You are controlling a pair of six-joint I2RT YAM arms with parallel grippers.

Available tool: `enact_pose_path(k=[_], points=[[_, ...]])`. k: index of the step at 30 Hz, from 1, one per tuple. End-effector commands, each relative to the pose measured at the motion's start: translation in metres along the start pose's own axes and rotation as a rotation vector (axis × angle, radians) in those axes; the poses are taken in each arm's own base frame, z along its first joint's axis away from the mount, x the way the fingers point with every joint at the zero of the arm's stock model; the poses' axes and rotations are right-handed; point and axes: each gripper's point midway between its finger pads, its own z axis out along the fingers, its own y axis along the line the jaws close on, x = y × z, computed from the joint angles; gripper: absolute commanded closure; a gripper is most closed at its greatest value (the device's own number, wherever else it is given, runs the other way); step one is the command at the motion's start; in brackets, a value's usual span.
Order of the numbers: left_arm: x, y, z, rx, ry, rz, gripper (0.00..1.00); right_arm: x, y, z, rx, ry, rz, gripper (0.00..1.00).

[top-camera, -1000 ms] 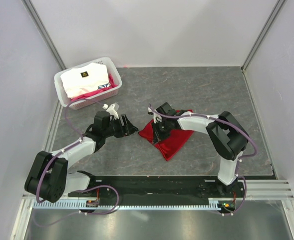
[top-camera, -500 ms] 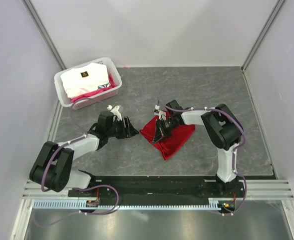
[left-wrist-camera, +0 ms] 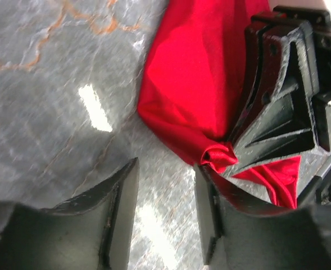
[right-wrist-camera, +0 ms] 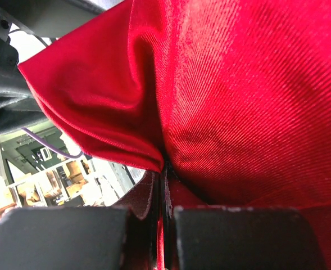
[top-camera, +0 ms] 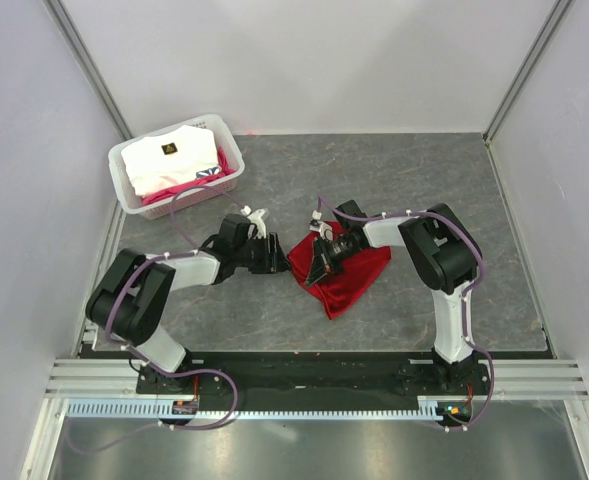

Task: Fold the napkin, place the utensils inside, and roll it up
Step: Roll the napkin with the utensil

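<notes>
Clamped shut on a raised fold of the red napkin (right-wrist-camera: 238,84) with the right gripper (right-wrist-camera: 164,194). Held partly open and empty at the left gripper (left-wrist-camera: 165,180), just beside the cloth's bunched corner. Crumpled on the grey table (top-camera: 404,170), between both arms.

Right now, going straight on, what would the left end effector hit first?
Probably the bunched corner of the napkin, just ahead of the left end effector; the right end effector pinches it there. Depth is unclear.

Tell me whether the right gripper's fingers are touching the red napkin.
Touching. The right wrist view shows the napkin pinched between the right gripper's shut fingers.
</notes>
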Motion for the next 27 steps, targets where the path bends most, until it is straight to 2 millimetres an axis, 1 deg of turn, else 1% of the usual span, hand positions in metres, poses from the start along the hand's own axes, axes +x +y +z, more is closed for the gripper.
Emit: enact_pose_path(k=[1,3,7,13,14,15,16,17,18,19,21,23,27], points=[[-0.026,-0.004,0.007,-0.012,-0.062,0.067,0.41,-0.005,-0.044,0.006,0.141,-0.031,-0.012,1.0],[-0.031,0.0,0.01,-0.034,-0.073,0.078,0.37,-0.006,-0.043,0.006,0.139,-0.032,-0.011,1.0],[-0.037,0.001,0.014,-0.036,-0.081,0.107,0.34,-0.008,-0.042,0.005,0.136,-0.033,-0.013,1.0],[-0.034,-0.009,0.014,0.044,-0.1,0.173,0.29,-0.01,-0.043,0.004,0.133,-0.036,-0.001,1.0],[-0.033,-0.011,0.013,0.059,-0.103,0.183,0.28,-0.01,-0.043,0.004,0.13,-0.034,0.001,1.0],[-0.029,-0.01,0.012,0.059,-0.104,0.189,0.28,-0.01,-0.043,0.004,0.129,-0.035,0.005,1.0],[-0.034,-0.013,0.01,0.07,-0.128,0.202,0.28,-0.011,-0.043,0.003,0.127,-0.038,0.007,1.0],[-0.034,-0.014,0.008,0.073,-0.136,0.211,0.27,-0.011,-0.043,0.002,0.124,-0.038,0.014,1.0],[-0.03,-0.013,0.006,0.074,-0.137,0.21,0.27,-0.011,-0.043,0.002,0.122,-0.038,0.019,1.0],[-0.037,-0.018,0.003,0.088,-0.172,0.228,0.27,-0.012,-0.044,0.001,0.123,-0.041,0.029,1.0],[-0.037,-0.022,-0.001,0.107,-0.189,0.234,0.27,-0.012,-0.046,0.0,0.12,-0.043,0.042,1.0],[-0.042,-0.027,-0.005,0.125,-0.219,0.253,0.27,-0.013,-0.048,-0.002,0.114,-0.044,0.057,1.0],[-0.05,-0.029,-0.008,0.124,-0.256,0.279,0.26,-0.012,-0.05,-0.002,0.109,-0.038,0.074,1.0]])
